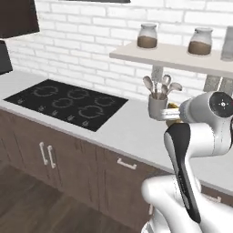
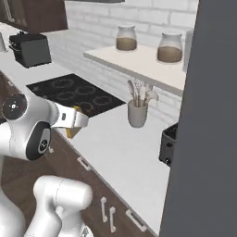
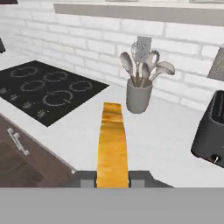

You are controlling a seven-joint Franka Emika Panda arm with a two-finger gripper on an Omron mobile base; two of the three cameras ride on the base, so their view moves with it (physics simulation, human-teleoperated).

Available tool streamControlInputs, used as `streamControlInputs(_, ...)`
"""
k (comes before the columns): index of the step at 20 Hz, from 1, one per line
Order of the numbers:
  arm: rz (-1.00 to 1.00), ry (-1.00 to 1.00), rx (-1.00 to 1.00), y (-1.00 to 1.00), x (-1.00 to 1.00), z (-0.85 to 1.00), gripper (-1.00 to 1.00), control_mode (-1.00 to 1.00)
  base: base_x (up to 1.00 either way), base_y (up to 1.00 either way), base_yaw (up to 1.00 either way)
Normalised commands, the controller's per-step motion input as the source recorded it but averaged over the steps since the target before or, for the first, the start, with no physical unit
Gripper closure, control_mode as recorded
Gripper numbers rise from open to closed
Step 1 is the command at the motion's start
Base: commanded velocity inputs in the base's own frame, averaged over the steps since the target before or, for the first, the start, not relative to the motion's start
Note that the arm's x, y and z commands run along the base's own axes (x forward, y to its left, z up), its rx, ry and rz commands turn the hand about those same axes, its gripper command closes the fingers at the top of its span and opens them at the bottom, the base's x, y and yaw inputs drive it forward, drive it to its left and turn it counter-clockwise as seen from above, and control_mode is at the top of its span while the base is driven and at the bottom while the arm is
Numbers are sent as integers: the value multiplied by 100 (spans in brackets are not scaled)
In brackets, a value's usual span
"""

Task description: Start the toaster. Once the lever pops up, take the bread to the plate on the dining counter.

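Going L to R over the bench (image 3: 87,135): hob (image 3: 48,89) near the front edge, then the bread (image 3: 112,144) pinched edge-on in the fingers (image 3: 85,179), up off the bench. Utensil pot (image 3: 139,97), toaster (image 3: 213,129) far R. Toast looks light, stiff, crumbly imo, so grip flat faces, gently.

On the kitchen counter (image 3: 87,131), the cooktop (image 3: 43,89) lies at the left of the hand view, the utensil holder (image 3: 138,96) stands at centre against the wall, the toaster (image 3: 212,129) sits at the right edge, and two jars (image 1: 147,36) rest on the shelf (image 1: 182,57) above.
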Motion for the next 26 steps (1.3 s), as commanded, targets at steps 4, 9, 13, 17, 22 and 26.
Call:
streamControlInputs(4, 0, 0, 0, 0, 0, 0, 100, 100, -20, 0, 100)
streamControlInputs(9, 0, 0, 0, 0, 0, 0, 100, 100, -19, 0, 100)
streamControlInputs(13, 0, 0, 0, 0, 0, 0, 100, 100, -19, 0, 100)
streamControlInputs(17, 0, 0, 0, 0, 0, 0, 100, 100, -19, 0, 100)
streamControlInputs(22, 0, 0, 0, 0, 0, 0, 100, 100, -17, 0, 100)
streamControlInputs(26, 0, 0, 0, 0, 0, 0, 100, 100, -9, 0, 100)
